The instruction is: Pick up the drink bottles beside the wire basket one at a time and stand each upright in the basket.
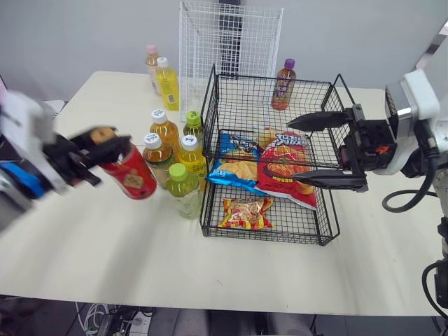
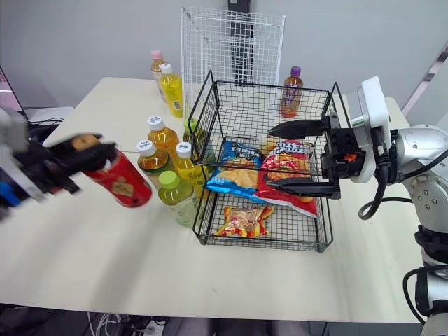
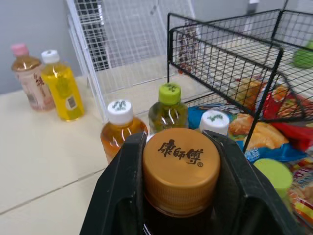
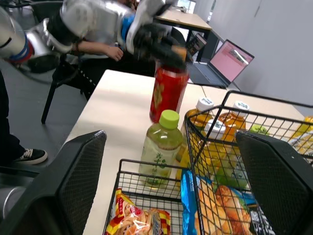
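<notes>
At the left of the head view, my left tool (image 1: 105, 143) grips the red bottle (image 1: 129, 173) by its cap, tilted above the table (image 1: 105, 245). Five bottles (image 1: 183, 190) stand beside the wire basket (image 1: 208, 98). My right tool (image 1: 287, 148) gapes wide over the snack bags (image 1: 280, 168). I judge nothing is placed yet. The yellow bottle (image 1: 168, 84) and the pink-capped bottle (image 1: 152, 66) stand at upper left.

Head stereo looking down, wrists facing basket (image 1: 208, 98)

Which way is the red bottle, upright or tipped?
Tipped. The left tool clamps the red bottle by its cap; its body slants, base toward the basket.
</notes>
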Robot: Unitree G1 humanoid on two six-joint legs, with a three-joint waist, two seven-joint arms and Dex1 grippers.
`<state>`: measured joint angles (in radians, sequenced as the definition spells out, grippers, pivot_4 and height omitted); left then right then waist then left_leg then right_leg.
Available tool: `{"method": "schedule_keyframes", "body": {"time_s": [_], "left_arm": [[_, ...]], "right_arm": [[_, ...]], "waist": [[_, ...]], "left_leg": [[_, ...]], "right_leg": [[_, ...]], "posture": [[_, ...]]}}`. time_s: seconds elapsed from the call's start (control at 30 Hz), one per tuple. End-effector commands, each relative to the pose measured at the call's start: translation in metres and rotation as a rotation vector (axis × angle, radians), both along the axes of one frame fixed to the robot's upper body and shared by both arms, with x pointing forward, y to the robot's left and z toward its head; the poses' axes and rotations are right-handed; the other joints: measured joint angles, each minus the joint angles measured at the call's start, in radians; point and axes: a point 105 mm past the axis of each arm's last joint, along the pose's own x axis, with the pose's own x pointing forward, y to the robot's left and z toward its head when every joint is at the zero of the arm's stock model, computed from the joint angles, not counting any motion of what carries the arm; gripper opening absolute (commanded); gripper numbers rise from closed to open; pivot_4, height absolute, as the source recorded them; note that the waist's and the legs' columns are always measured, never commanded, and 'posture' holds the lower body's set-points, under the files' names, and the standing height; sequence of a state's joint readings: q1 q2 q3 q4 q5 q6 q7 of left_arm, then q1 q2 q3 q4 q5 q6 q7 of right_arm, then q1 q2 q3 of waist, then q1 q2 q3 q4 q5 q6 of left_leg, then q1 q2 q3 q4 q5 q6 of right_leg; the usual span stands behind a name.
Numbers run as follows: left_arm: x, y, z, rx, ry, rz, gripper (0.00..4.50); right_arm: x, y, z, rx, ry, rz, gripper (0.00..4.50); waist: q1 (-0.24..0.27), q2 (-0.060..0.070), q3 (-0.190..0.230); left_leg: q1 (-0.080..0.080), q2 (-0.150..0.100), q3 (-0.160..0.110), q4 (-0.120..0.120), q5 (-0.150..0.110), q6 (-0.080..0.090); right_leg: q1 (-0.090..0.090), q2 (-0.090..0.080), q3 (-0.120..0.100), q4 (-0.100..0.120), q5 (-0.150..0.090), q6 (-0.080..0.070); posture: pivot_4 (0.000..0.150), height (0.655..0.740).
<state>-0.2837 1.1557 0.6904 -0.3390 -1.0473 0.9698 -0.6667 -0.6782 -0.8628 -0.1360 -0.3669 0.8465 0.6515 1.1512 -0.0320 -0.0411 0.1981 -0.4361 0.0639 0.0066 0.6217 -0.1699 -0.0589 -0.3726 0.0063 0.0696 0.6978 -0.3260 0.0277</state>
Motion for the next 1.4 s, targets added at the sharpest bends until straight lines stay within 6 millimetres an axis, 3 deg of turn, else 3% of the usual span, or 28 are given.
{"method": "schedule_keyframes", "body": {"time_s": [0.03, 0.13, 0.27, 0.43, 0.6, 0.7, 0.83, 0.97, 1.4], "left_arm": [[-0.008, 0.009, 0.049, -0.024, -0.062, -0.067, 1.36], [0.002, 0.007, 0.083, -0.043, -0.118, -0.108, 1.36], [0.019, -0.018, 0.12, -0.084, -0.189, -0.229, 1.36], [0.048, -0.078, 0.174, -0.13, -0.291, -0.457, 1.36], [0.067, -0.134, 0.195, -0.128, -0.335, -0.606, 1.36], [0.08, -0.179, 0.185, -0.115, -0.324, -0.707, 1.36], [0.09, -0.213, 0.171, -0.102, -0.331, -0.756, 1.36], [0.106, -0.257, 0.144, -0.085, -0.327, -0.752, 1.36], [0.126, -0.304, 0.106, -0.106, -0.263, -0.642, 1.36]], "right_arm": [[-0.007, -0.008, 0.016, 0.013, -0.056, -0.067, 4.5], [-0.01, -0.014, 0.021, 0.036, -0.078, -0.137, 4.5], [-0.016, -0.024, 0.021, 0.045, -0.075, -0.226, 4.5], [-0.027, -0.037, 0.018, 0.064, -0.082, -0.371, 4.5], [-0.034, -0.043, 0.018, 0.107, -0.107, -0.485, 4.5], [-0.037, -0.048, 0.016, 0.119, -0.146, -0.582, 4.5], [-0.035, -0.05, 0.006, 0.1, -0.173, -0.694, 4.5], [-0.035, -0.044, 0.001, 0.175, -0.187, -0.776, 4.5], [-0.044, -0.039, -0.005, 0.242, -0.199, -0.837, 4.5]], "waist": [[0.001, 0.0, 0.001], [0.006, -0.002, 0.003], [0.011, -0.002, 0.003], [0.034, -0.002, 0.003], [0.02, -0.001, 0.003], [0.018, -0.001, 0.003], [0.006, 0.0, 0.004], [-0.001, 0.0, 0.004], [0.005, 0.001, 0.003]], "left_leg": [[0.0, -0.001, 0.001, 0.0, 0.0, 0.0], [-0.001, -0.001, -0.001, -0.001, 0.0, 0.0], [-0.002, -0.002, -0.002, -0.001, 0.0, 0.0], [-0.016, -0.001, -0.006, 0.006, 0.0, 0.0], [-0.024, -0.002, -0.004, 0.007, 0.0, 0.0], [-0.024, -0.002, -0.006, 0.007, 0.0, 0.0], [-0.026, -0.003, -0.006, 0.007, 0.0, 0.0], [-0.026, -0.003, -0.005, 0.007, 0.0, 0.0], [-0.026, -0.004, -0.005, 0.008, 0.001, 0.0]], "right_leg": [[-0.001, 0.0, 0.0, -0.001, 0.0, 0.0], [-0.002, 0.003, -0.002, -0.001, 0.0, 0.0], [-0.001, 0.003, -0.003, -0.001, -0.001, 0.0], [-0.009, 0.006, -0.006, 0.0, 0.001, 0.001], [-0.017, 0.005, -0.003, 0.0, 0.003, 0.002], [-0.017, 0.005, -0.005, 0.0, 0.002, 0.002], [-0.018, 0.005, -0.004, 0.0, 0.002, 0.002], [-0.018, 0.006, -0.003, 0.001, 0.002, 0.002], [-0.017, 0.005, -0.003, 0.001, 0.003, 0.002]], "posture": [[0.15, 0.736], [0.15, 0.736], [0.15, 0.736], [0.15, 0.736], [0.15, 0.736], [0.15, 0.736], [0.15, 0.736], [0.15, 0.736], [0.15, 0.736]]}}
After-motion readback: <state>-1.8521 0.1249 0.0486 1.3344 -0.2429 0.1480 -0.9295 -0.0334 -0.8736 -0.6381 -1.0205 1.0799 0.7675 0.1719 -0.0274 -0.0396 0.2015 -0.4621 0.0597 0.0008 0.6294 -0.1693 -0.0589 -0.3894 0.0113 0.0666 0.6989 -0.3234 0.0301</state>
